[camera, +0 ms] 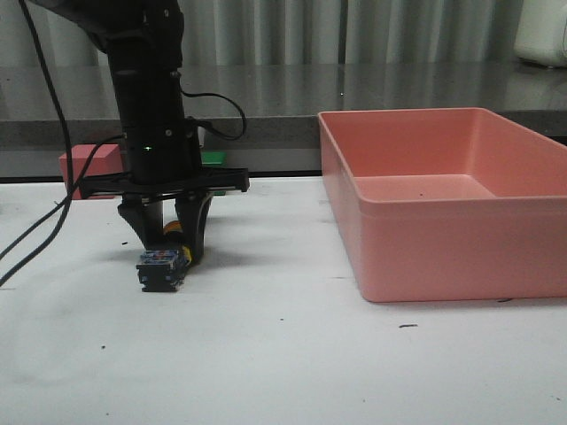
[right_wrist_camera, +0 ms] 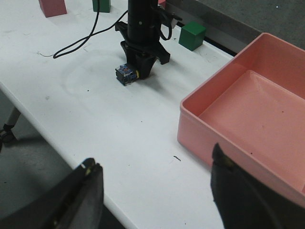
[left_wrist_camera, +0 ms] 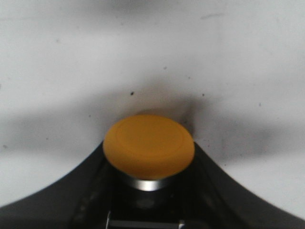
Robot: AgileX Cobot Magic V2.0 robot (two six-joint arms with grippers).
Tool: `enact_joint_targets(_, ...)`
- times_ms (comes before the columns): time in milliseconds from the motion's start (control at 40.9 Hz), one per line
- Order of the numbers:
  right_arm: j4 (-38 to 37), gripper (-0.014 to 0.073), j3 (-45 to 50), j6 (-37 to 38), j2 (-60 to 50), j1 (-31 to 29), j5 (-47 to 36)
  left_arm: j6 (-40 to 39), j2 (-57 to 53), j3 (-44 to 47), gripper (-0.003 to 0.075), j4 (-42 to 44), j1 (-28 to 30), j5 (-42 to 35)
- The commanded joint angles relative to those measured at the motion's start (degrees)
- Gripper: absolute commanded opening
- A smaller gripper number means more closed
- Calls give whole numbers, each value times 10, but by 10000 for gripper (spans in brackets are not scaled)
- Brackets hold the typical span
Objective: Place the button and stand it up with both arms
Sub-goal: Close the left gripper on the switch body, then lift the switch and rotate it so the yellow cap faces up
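Bare white table (camera: 283,372) fills the space closest to the front camera, with a few tiny dark specks on it. A bit farther back, on the left side, the button (camera: 164,263) lies on its side on the table. Its blue-and-clear block end points toward the camera, and a bit of yellow shows behind it. The left gripper (camera: 168,241) comes straight down from above and is closed around the button, one black finger on each side of it. In the left wrist view the yellow cap (left_wrist_camera: 148,145) sits right between the two dark fingers (left_wrist_camera: 57,200), with a thin silver ring under it.

The left arm (camera: 151,97) is black and round, and it stands tall above the button. Black cables (camera: 40,221) loop down from it to the table.

On the right side sits a big pink bin (camera: 443,199). It is well apart from the button.

The right gripper (right_wrist_camera: 155,191) hangs high above the near edge of the table. Its two dark fingers are spread wide and nothing is between them. From there the button is far off, under the left arm.

Farther back, a pink block (camera: 89,168) rests behind the left arm, and a green cube (right_wrist_camera: 192,36) sits near the back edge of the table. Behind that runs a gray ledge (camera: 266,97).
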Motion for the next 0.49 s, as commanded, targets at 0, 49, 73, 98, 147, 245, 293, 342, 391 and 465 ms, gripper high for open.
enact_joint_targets(0, 0, 496, -13, -5, 3, -3, -45, -5, -44, -16, 155, -6, -1, 27)
enact_joint_targets(49, 0, 496, -13, -5, 3, -3, -45, 4, -51, -16, 155, -6, -1, 27)
enact_joint_targets(73, 0, 496, -13, -5, 3, -3, -45, 10, -54, -16, 155, -5, -1, 27)
enact_joint_targets(98, 0, 496, -13, -5, 3, -3, -45, 14, -61, -16, 155, -3, -1, 27)
enact_joint_targets(147, 0, 496, -13, -5, 3, -3, -45, 26, -74, -16, 155, -1, -1, 27)
enact_joint_targets(245, 0, 496, -13, -5, 3, -3, -45, 39, -109, -16, 155, 15, -1, 27)
enact_joint_targets(293, 0, 496, -13, -5, 3, -3, -45, 45, -126, -16, 155, 24, -1, 27)
enact_joint_targets(342, 0, 496, -13, -5, 3, -3, -45, 49, -148, -15, 155, 35, -1, 23)
enact_joint_targets(391, 0, 496, -13, -5, 3, -3, -45, 54, -171, -9, 155, 46, -1, 18)
enact_joint_targets(465, 0, 496, -13, -5, 3, -3, -45, 56, -207, 6, 155, 58, -1, 4)
